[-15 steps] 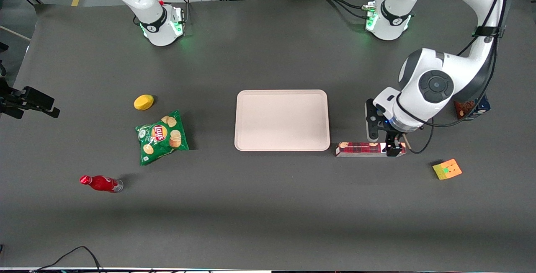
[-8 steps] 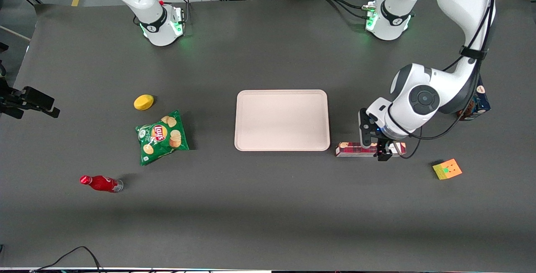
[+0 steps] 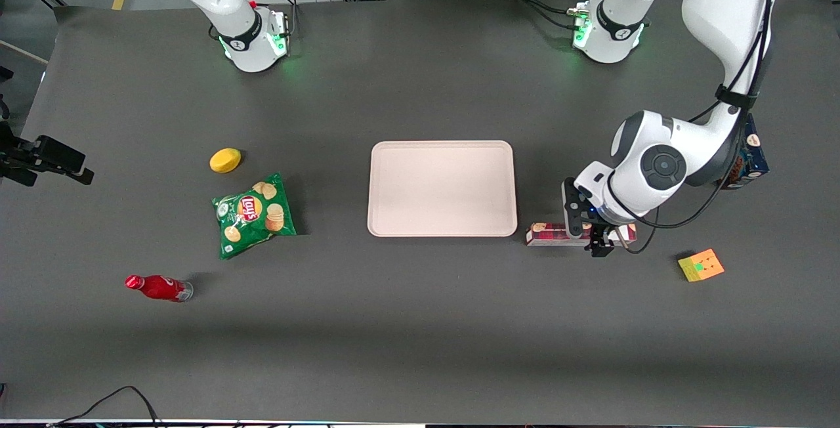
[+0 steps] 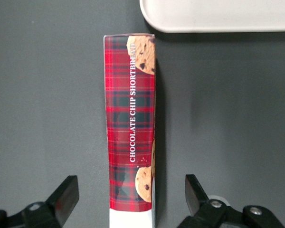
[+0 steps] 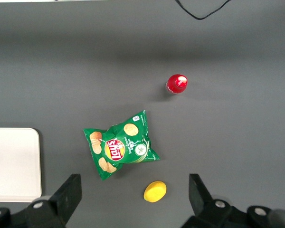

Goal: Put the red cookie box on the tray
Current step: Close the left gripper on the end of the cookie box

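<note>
1. Nearest the front camera we see a red bottle point(image 3: 157, 287) standing upright on the dark bench point(image 3: 420, 323), toward the parked arm's end.
2. Toward the working arm's end, a little farther from the camera, a multicoloured puzzle cube point(image 3: 701, 265) sits on the bench, well apart from the other things.
3. Next comes the red cookie box point(image 3: 551, 234), lying flat on the bench just beside the near corner of the tray point(image 3: 441, 188) at the working arm's end, close to it but not on it. In the left wrist view we read "CHOCOLATE CHIP SHORTBREAD" along the plaid carton point(image 4: 130, 123), and its white end lies between the claw's fingers.
4. The claw point(image 3: 589, 236) is low over the box, near its white end. Its fingers point(image 4: 64, 197) are spread wide, one on each side of the carton, with bench showing between each finger and the box, so we see no contact.
5. The tray lies flat at the middle of the bench with nothing on it.
6. Toward the parked arm's end, a green chip bag point(image 3: 254, 214) lies about level with the tray, and a yellow lemon point(image 3: 225, 160) sits just beside it, a little farther from the camera.
7. Farthest among the loose things, a dark-blue box point(image 3: 751, 159) stands partly hidden by the working arm.
</note>
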